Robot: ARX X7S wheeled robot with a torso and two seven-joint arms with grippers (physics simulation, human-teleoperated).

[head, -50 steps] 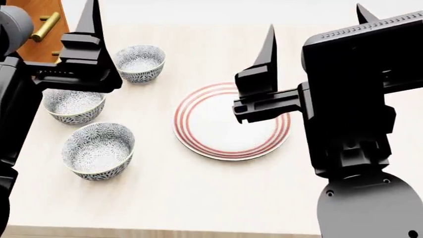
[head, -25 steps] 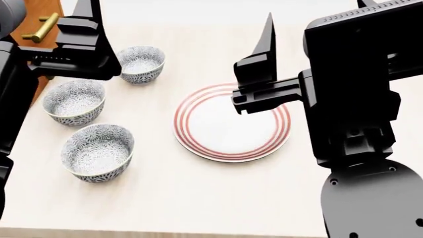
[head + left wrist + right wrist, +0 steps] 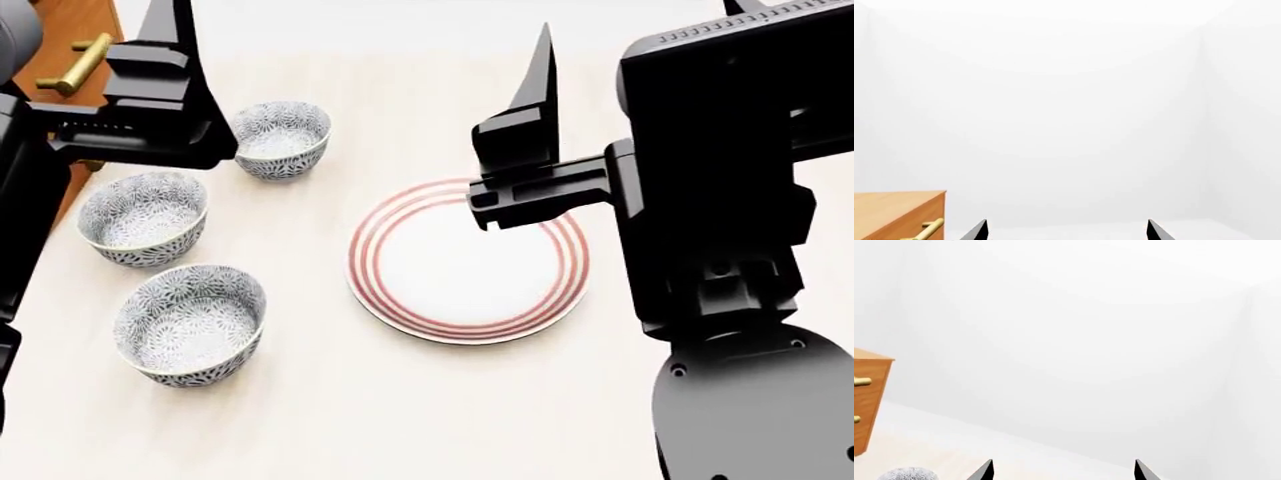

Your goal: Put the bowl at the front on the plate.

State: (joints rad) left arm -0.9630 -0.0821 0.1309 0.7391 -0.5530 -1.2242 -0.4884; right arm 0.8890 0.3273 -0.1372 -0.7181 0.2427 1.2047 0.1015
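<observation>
Hovering above the tabletop (image 3: 400, 400), the left end effector (image 3: 1066, 231) has its two fingers spread wide apart and holds nothing. The bowl (image 3: 188, 324) at the front stands on the tabletop below this end effector and nearer to the robot, with two more bowls (image 3: 142, 217) (image 3: 280, 138) behind it. The right end effector (image 3: 1064, 471) is also spread wide and empty; it hangs over the far edge of the plate (image 3: 467, 262). The plate lies to the right of the three bowls, apart from them. A wooden cabinet (image 3: 74, 25) stands beyond the left end effector.
</observation>
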